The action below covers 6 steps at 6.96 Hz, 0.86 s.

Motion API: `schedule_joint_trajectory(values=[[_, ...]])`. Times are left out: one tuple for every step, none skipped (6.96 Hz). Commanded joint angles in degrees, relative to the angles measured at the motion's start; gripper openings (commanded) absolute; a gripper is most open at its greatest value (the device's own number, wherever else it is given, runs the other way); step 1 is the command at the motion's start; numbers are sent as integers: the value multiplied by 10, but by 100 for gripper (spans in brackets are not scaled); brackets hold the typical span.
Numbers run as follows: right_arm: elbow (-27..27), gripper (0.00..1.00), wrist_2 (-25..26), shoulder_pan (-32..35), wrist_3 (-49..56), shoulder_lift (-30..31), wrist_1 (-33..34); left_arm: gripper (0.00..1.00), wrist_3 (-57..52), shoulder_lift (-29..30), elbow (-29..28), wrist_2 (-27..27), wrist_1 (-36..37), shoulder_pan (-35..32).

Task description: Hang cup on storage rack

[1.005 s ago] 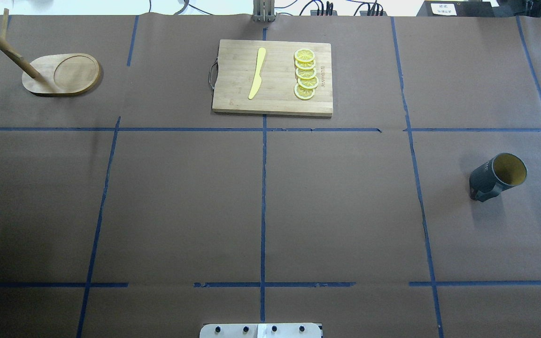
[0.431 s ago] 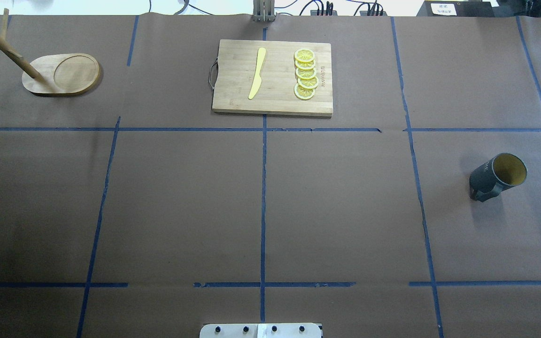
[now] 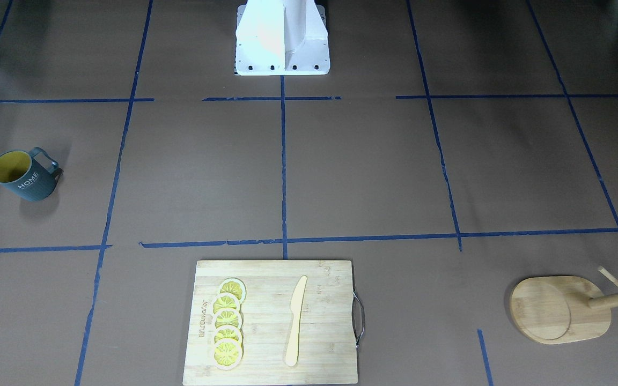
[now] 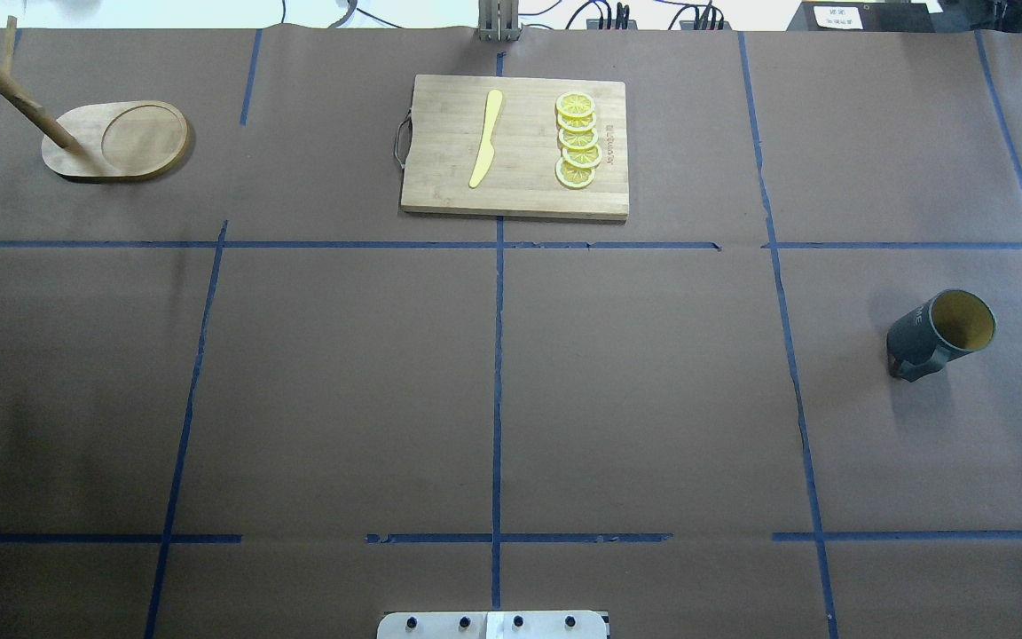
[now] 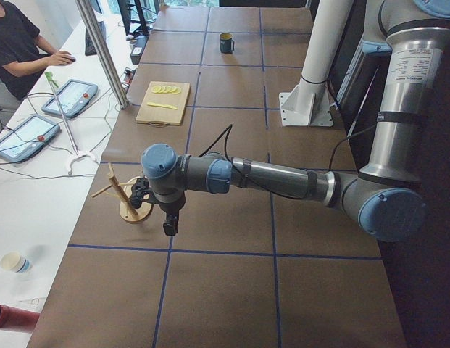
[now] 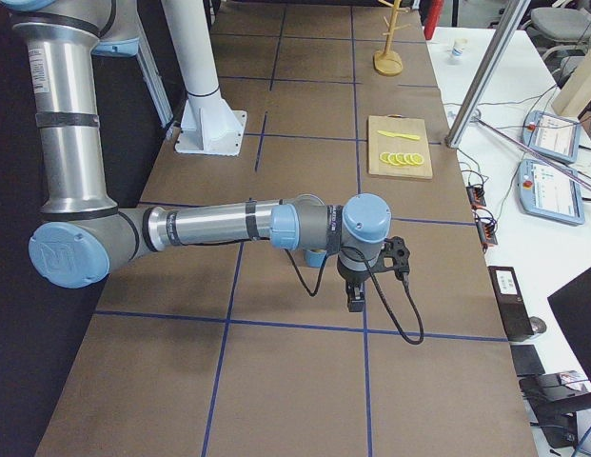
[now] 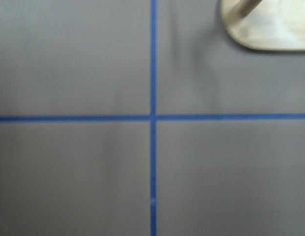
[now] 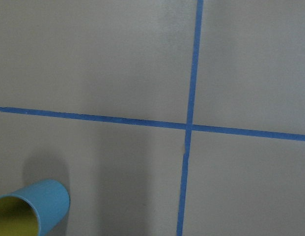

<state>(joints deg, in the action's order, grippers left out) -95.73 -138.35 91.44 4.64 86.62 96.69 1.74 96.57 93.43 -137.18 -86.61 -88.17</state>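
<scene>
The cup, dark grey-blue with a yellow inside and "HOME" lettering, stands upright on the robot's right side of the table; it also shows in the front view and at the lower left of the right wrist view. The storage rack stands at the far left, its post and pegs leaning out of the frame; its base also shows in the front view and the left wrist view. My left gripper hangs beside the rack. My right gripper hangs near the cup. I cannot tell whether either is open or shut.
A bamboo cutting board with a yellow knife and several lemon slices lies at the far middle. The robot's white base stands at the near edge. An operator sits at a side desk with tablets.
</scene>
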Motion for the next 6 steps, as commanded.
schedule_joint_trajectory(values=[[-37,99,-18,-17,-61,13,-2,100,0,5,0,2,-26,16],[-78,99,-18,-52,-106,21,-17,100,-5,3,7,5,-24,46],[-91,99,-17,-84,-166,21,-19,100,-4,-1,13,5,-25,55],[-96,99,-10,-109,-223,31,-58,100,-2,-2,13,0,-26,57],[-100,100,29,-142,-294,74,-160,100,-2,-2,13,-1,-26,57],[-98,100,51,-177,-391,99,-267,100,-1,-1,13,-2,-27,57]])
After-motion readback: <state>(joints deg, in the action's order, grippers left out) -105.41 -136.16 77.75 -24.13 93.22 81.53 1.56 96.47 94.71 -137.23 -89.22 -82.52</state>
